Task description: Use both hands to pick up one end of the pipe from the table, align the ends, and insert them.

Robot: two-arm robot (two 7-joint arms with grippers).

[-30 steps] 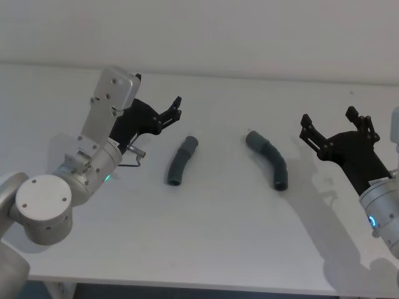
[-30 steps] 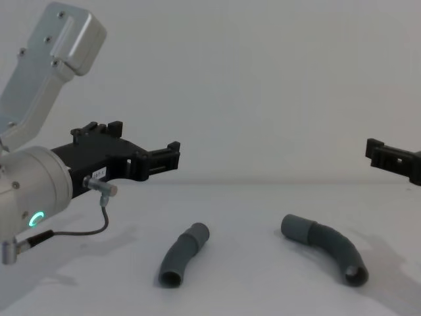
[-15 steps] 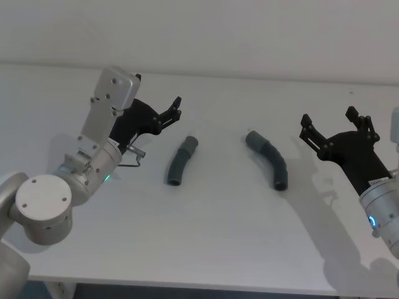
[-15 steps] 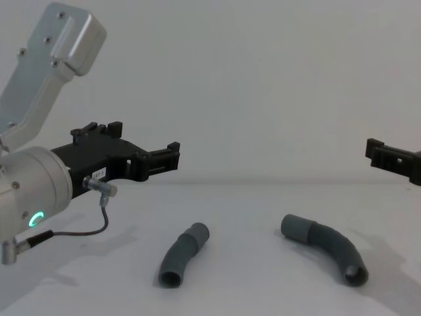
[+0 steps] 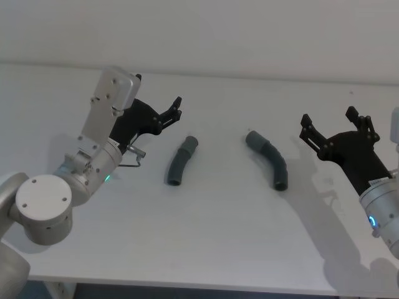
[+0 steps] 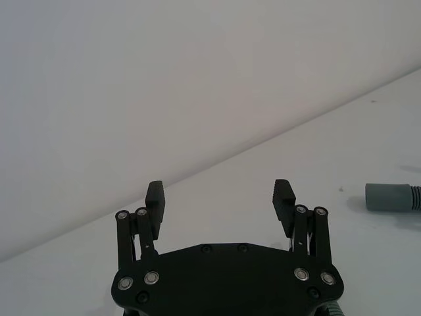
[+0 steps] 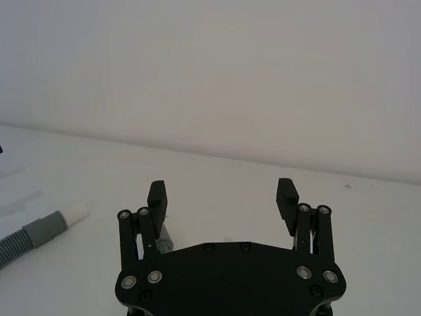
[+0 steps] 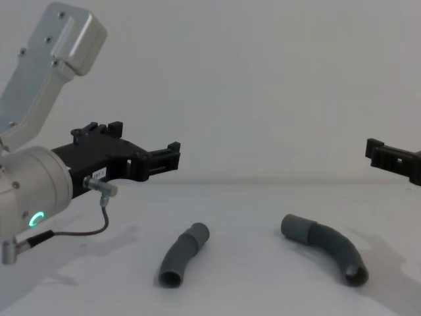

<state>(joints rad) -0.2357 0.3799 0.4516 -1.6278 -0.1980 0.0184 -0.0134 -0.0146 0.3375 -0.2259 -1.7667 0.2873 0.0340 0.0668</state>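
White wall (image 5: 249,31) is rising behind a wide white table (image 5: 206,243), which is carrying everything else. Over its left side the silver left arm (image 5: 43,202) is reaching forward, and the right arm (image 5: 383,215) is coming in at the right edge.

At the end of the left arm, the black left gripper (image 6: 219,196) is hanging above the table with its fingers spread wide apart and nothing between them. The right gripper (image 5: 328,116) is pointing away from the robot, its fingers also standing wide open and holding nothing; in the chest view it is showing at the right edge, raised off the table.

Between the two grippers, two curved dark grey pipe pieces are lying flat on the table, well apart from each other. The left pipe piece (image 5: 181,162) is lying near the left gripper's fingertips, just to their right and lower down, not touching them. The right pipe piece (image 5: 270,161) is resting to the left of the right gripper's fingers, also clear of them.

In the right wrist view the farther piece is showing a pale tip (image 7: 75,213) beyond a smooth grey band. In the left wrist view a smooth grey cuff (image 6: 388,196) is lying off to one side of the open fingers.
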